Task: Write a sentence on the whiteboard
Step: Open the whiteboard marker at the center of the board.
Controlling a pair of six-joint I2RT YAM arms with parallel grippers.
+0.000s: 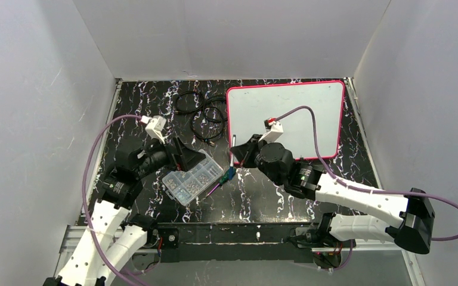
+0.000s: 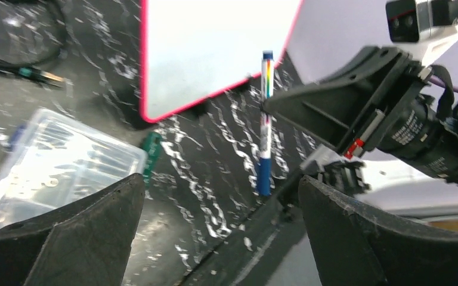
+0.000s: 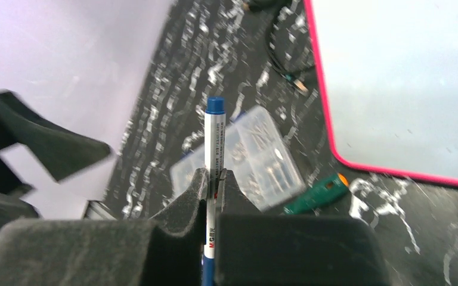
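Two grippers are in my feeds, and they stand in opposite states. The right gripper [image 3: 213, 179] is clenched tight on a marker [image 3: 214, 131], a white-barrelled pen with blue ends. Its fingers [image 3: 191, 196] pinch the barrel at about mid-length, so the blue top rises well clear above them. In the left wrist view the marker [image 2: 266, 119] stands nearly upright over the black marbled table [image 1: 262, 196]. Its lower end hangs well clear of the surface.

The left gripper [image 2: 220, 238] is spread as wide as I see it go, with nothing between its fingers [image 2: 89, 232] and nothing touching them. It hangs just beside a clear plastic parts box [image 1: 192, 180], facing toward the right arm.

The whiteboard [image 1: 256, 104] lies flat at the far right of the table, pink-red frame all round, its surface plain glossy white where I can see it. The marker sits at the board's near left corner, partly over the table and partly over the board. A green-handled tool [image 3: 317, 193] lies between the box and that corner. Black cables [image 1: 206, 113] coil to the board's left.
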